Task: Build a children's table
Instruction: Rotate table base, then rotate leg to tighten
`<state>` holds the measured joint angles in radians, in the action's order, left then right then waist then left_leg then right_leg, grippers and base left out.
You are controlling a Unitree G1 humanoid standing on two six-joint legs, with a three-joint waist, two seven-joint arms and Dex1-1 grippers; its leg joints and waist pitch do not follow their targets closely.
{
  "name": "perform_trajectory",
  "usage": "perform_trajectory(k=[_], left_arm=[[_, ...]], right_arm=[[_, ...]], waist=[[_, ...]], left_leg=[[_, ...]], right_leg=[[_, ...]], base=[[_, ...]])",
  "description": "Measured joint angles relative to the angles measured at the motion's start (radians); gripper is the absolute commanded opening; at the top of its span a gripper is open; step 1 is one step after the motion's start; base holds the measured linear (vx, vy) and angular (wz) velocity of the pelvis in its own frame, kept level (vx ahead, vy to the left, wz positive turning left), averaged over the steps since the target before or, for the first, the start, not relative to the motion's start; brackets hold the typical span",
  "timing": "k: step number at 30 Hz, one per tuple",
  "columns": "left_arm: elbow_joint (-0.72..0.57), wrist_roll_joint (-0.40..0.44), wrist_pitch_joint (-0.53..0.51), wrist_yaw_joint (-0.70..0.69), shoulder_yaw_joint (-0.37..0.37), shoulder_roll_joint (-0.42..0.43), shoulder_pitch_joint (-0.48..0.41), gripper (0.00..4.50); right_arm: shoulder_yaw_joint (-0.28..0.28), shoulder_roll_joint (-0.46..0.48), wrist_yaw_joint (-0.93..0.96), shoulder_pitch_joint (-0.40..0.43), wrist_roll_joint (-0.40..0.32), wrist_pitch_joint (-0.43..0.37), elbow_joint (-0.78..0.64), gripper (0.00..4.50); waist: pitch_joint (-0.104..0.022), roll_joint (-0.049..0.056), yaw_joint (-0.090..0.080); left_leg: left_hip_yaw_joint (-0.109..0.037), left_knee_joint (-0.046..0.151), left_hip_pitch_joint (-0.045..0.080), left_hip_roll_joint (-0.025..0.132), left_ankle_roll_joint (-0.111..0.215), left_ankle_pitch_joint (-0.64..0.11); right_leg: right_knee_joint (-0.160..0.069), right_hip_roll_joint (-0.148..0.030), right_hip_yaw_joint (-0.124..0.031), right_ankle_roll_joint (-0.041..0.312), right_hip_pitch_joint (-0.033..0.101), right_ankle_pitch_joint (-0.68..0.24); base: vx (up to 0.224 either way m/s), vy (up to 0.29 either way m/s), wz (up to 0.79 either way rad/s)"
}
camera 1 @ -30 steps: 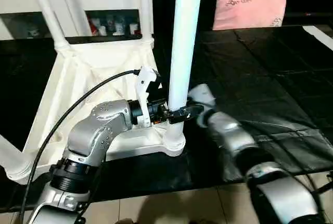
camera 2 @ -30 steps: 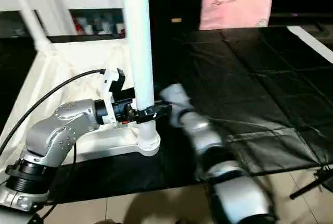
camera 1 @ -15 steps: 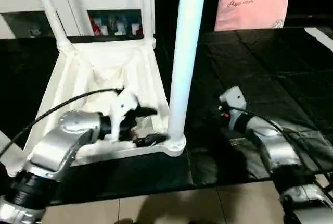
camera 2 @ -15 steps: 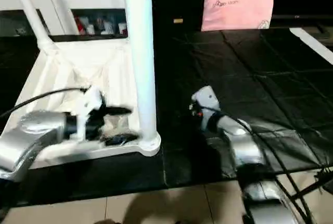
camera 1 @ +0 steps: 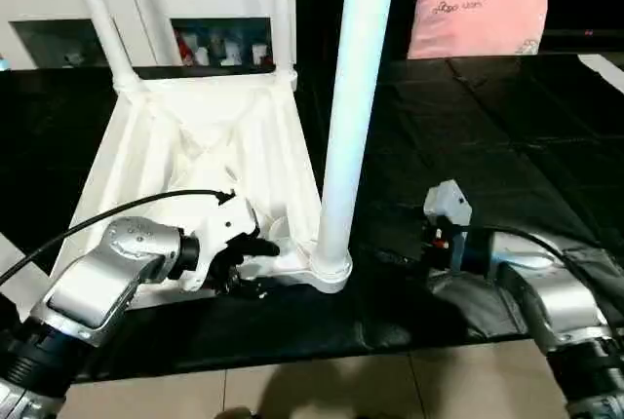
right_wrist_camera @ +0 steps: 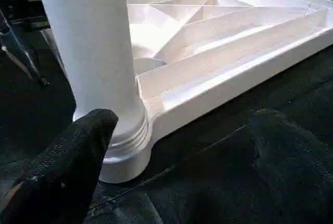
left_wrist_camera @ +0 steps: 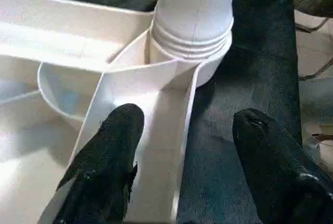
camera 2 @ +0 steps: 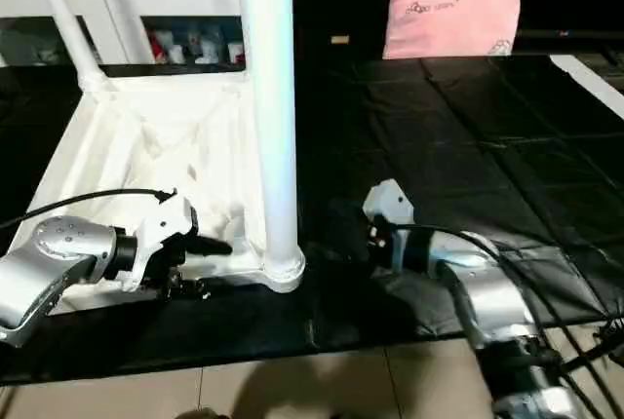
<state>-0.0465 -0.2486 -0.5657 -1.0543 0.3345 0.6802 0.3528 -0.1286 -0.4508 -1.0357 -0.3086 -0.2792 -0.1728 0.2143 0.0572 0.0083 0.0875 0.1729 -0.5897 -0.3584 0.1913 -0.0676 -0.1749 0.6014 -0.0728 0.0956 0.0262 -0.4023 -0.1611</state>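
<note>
The children's table lies upside down on a black mat, its ribbed white tabletop facing up. One white leg stands upright in the near right corner socket, and two more legs rise at the far corners. My left gripper is open just left of that socket. In the left wrist view one finger hangs over the ribbed underside and the other finger over the mat. My right gripper is open and holds nothing, right of the leg's base.
A white cabinet stands behind the table and a pink cushion lies at the back right. The black mat ends at a tiled floor in front. A black cable loops over my left forearm.
My left gripper has let go of the upright leg and dropped to the tabletop's near rim. My right arm has drawn back to the right, away from the leg. The camera has shifted.
</note>
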Motion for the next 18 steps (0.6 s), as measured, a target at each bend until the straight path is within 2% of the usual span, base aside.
perform_trajectory(k=[2, 4, 6, 9, 10, 14, 16, 18], left_arm=[[-0.001, 0.012, -0.008, 0.016, 0.003, -0.005, -0.004, 2.81], [0.002, 0.023, -0.007, 0.029, 0.007, -0.016, -0.005, 2.76], [0.006, 0.034, -0.004, 0.038, 0.013, -0.024, -0.005, 2.39], [0.022, 0.048, 0.004, 0.046, 0.017, -0.025, -0.005, 2.29], [0.027, 0.051, 0.006, 0.05, 0.017, -0.027, -0.005, 2.05], [0.037, 0.063, 0.025, 0.057, 0.02, -0.043, -0.001, 1.89], [0.045, 0.07, 0.03, 0.058, 0.024, -0.047, 0.002, 1.58], [0.051, 0.071, 0.034, 0.056, 0.028, -0.049, 0.002, 1.55]], right_arm=[[0.0, -0.005, -0.009, 0.004, -0.005, -0.02, -0.023, 4.5], [0.0, -0.008, -0.017, 0.009, -0.009, -0.036, -0.044, 4.5], [0.0, -0.009, -0.024, 0.014, -0.015, -0.049, -0.057, 4.5], [-0.002, -0.017, -0.037, 0.023, -0.024, -0.063, -0.069, 4.5], [-0.003, -0.018, -0.04, 0.024, -0.026, -0.066, -0.074, 4.5], [-0.009, -0.02, -0.042, 0.024, -0.03, -0.081, -0.085, 4.5], [-0.009, -0.021, -0.042, 0.024, -0.03, -0.083, -0.088, 4.5], [-0.009, -0.022, -0.042, 0.024, -0.03, -0.086, -0.091, 4.5]], waist=[[0.0, 0.0, 0.001], [0.0, 0.0, 0.002], [0.0, 0.0, 0.003], [0.0, 0.0, 0.003], [0.0, 0.0, 0.003], [0.0, 0.0, 0.003], [0.0, 0.0, 0.003], [0.0, 0.0, 0.003]], left_leg=[[0.0, 0.0, 0.0, 0.0, 0.0, 0.0], [0.0, 0.0, 0.0, 0.0, 0.0, 0.0], [0.0, 0.0, 0.0, 0.0, 0.0, 0.0], [0.0, 0.0, 0.0, 0.0, 0.0, 0.0], [0.0, 0.0, 0.0, 0.0, 0.0, 0.0], [0.0, 0.0, 0.0, 0.0, 0.0, 0.0], [0.0, 0.0, 0.0, 0.0, 0.0, 0.0], [0.0, 0.0, 0.0, 0.0, 0.0, 0.0]], right_leg=[[0.0, 0.0, 0.0, 0.0, 0.0, 0.0], [0.0, 0.0, 0.0, 0.0, 0.0, 0.0], [0.0, 0.0, 0.0, 0.0, 0.0, 0.0], [0.0, 0.0, 0.0, 0.0, 0.0, 0.0], [0.0, 0.0, 0.0, 0.0, 0.0, 0.0], [-0.001, 0.0, 0.0, 0.0, 0.0, 0.0], [-0.001, 0.0, 0.0, 0.0, 0.0, 0.0], [-0.001, 0.0, 0.001, 0.0, 0.0, 0.0]], base=[[0.0, 0.0, 0.0], [0.0, 0.0, 0.0], [0.0, 0.0, 0.0], [0.0, 0.0, 0.0], [0.0, 0.0, 0.0], [0.0, 0.0, 0.0], [0.0, 0.0, 0.0], [0.0, 0.0, 0.0]])
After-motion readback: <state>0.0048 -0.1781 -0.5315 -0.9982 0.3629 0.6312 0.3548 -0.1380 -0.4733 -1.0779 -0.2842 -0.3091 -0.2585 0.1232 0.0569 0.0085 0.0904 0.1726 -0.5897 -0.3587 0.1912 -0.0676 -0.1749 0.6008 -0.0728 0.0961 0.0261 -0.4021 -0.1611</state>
